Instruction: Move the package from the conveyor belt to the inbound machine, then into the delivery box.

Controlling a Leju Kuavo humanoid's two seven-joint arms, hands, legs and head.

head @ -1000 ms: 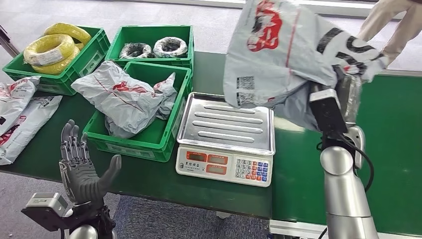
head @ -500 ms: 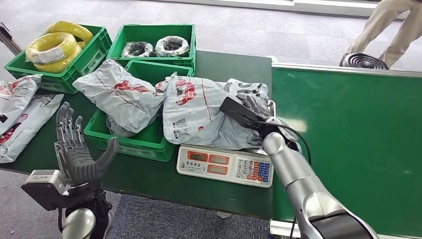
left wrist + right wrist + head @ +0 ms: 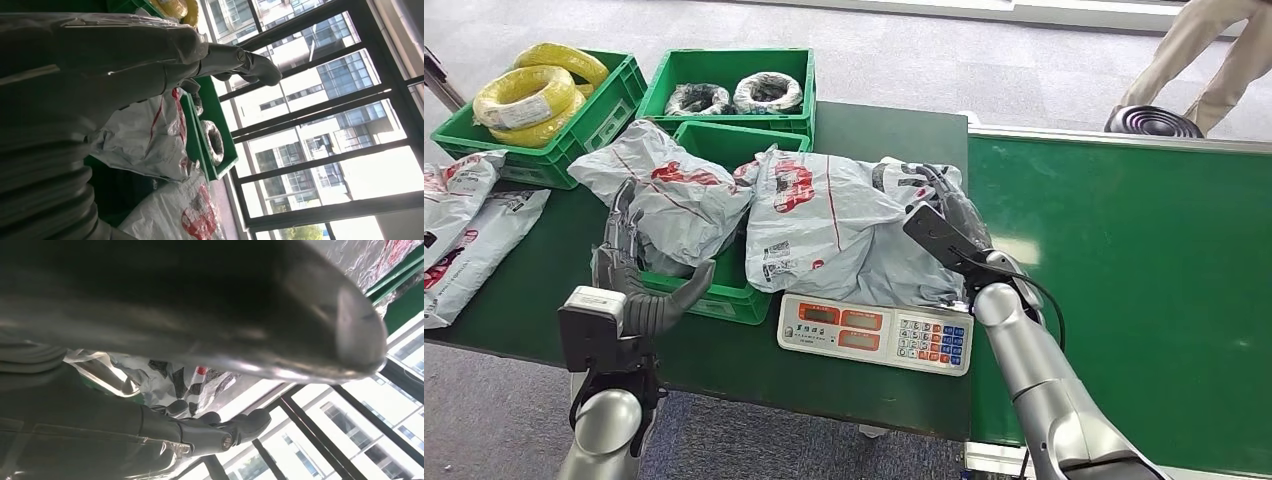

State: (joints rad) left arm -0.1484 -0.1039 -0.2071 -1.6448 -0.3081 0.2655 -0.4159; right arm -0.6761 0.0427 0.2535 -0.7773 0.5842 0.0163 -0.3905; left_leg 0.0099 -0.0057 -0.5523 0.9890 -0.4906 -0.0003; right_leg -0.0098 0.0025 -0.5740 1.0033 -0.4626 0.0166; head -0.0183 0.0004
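A grey package (image 3: 824,225) with red print lies across the tray of the weighing scale (image 3: 874,330), its left end leaning on the green crate (image 3: 724,295). My right hand (image 3: 949,205) lies at the package's right end, fingers stretched out against the plastic and not closed round it. In the right wrist view the right hand (image 3: 150,435) has straight fingers, with the package (image 3: 165,380) just beyond. My left hand (image 3: 639,270) stands upright and open before the crate's front wall. Another grey package (image 3: 664,190) fills that crate. The left wrist view shows the left hand (image 3: 100,65) spread beside it.
The green conveyor belt (image 3: 1144,260) runs on the right. Crates at the back hold yellow cable coils (image 3: 529,95) and black coils (image 3: 734,95). More grey packages (image 3: 464,220) lie at the far left. A person's legs (image 3: 1214,55) stand beyond the belt by a black ribbed disc (image 3: 1154,122).
The package came down from high in my right hand onto the scale. My right fingers have since straightened. My left hand moved right and forward, up to the crate.
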